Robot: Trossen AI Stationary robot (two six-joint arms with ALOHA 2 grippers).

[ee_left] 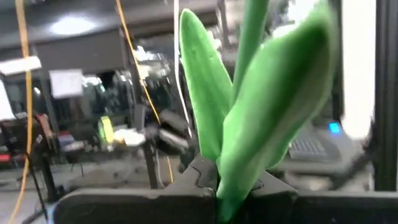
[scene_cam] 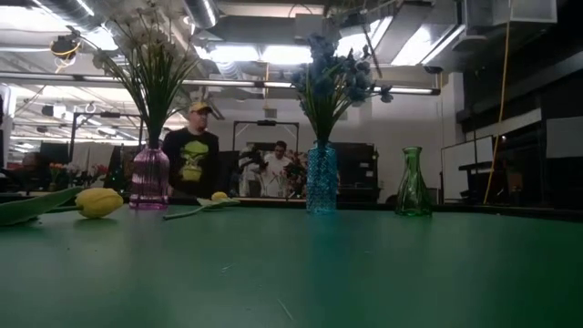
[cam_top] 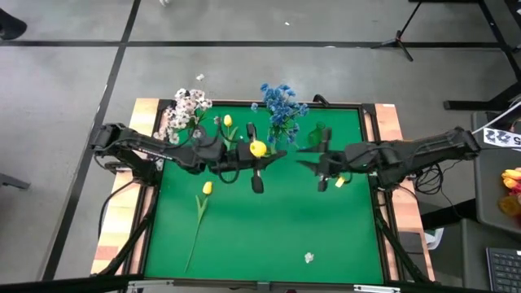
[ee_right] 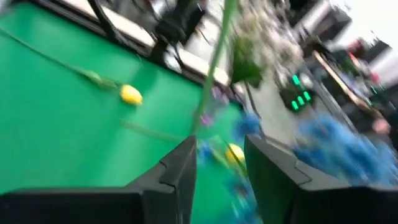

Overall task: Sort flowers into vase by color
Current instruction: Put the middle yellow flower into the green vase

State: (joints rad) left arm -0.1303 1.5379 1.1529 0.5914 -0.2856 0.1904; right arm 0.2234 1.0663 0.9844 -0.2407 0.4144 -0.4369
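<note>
My left gripper [cam_top: 269, 156] is shut on a yellow tulip [cam_top: 257, 148] above the middle of the green table. Its leaves [ee_left: 261, 106] fill the left wrist view. My right gripper [cam_top: 304, 159] faces it from the right, open [ee_right: 219, 155], with nothing between its fingers. A thin stalk [ee_right: 214, 62] crosses just beyond them. The pink vase [scene_cam: 150, 178] holds white sprays and the blue vase [scene_cam: 321, 178] holds blue blooms. The green vase [scene_cam: 413, 182] stands empty. Two more yellow tulips [cam_top: 206, 189] [cam_top: 228, 122] lie flat on the mat. My left gripper pinches the tulip's green stalk between its two fingers, just below where the leaves branch off [ee_left: 227, 193]. The fingers come about level from the table's left and lie across the stalk. Stalk and leaves rise upright above the fingers, clear of the table.
The three vases stand in a row along the far edge. A small white blossom [cam_top: 309, 258] lies near the front edge. Wooden strips [cam_top: 122, 220] border the mat on both sides. People stand in the room beyond the table [scene_cam: 193, 146].
</note>
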